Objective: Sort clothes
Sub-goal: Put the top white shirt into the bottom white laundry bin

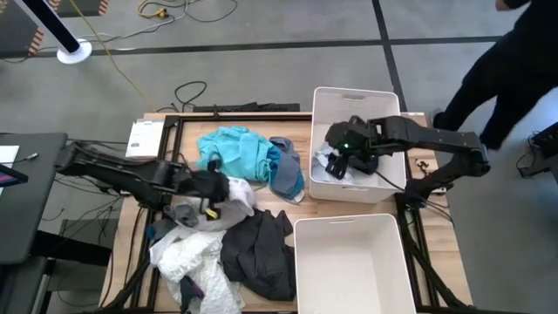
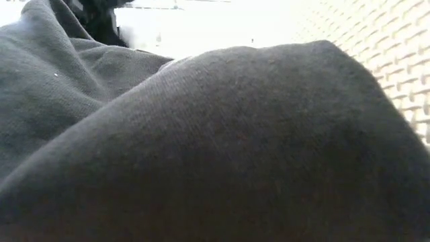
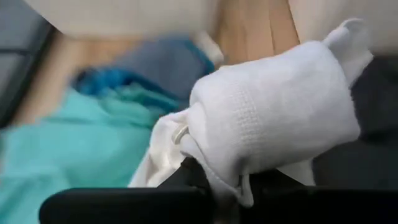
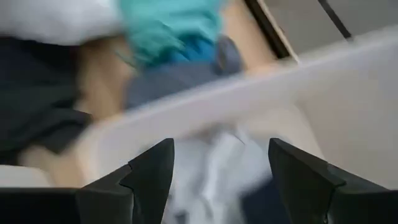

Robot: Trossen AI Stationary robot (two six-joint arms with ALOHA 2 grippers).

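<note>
A pile of clothes lies on the table: a teal garment point(image 1: 235, 150), a grey-blue one point(image 1: 286, 170), a dark grey one point(image 1: 260, 249) and a white leaf-print one point(image 1: 196, 266). My left gripper point(image 1: 212, 187) is over the pile's middle, shut on a white garment point(image 3: 273, 112). My right gripper point(image 1: 338, 161) is open over the far white bin point(image 1: 356, 96), above white and pale blue clothes point(image 4: 211, 162) lying in it. Dark grey cloth point(image 2: 215, 148) fills the low view. My left gripper pinches a bunched part of the white garment point(image 3: 217, 180) between its two fingers, several layers gathered. The bunch bulges out ahead of the fingers. The rest of the garment point(image 1: 237, 199) lies on the pile; the fingers themselves are mostly hidden by the cloth.
A second white bin point(image 1: 349, 262) stands at the table's near right. A white box point(image 1: 144, 138) lies at the far left corner. A person in dark clothes point(image 1: 506, 61) stands beyond the table's far right.
</note>
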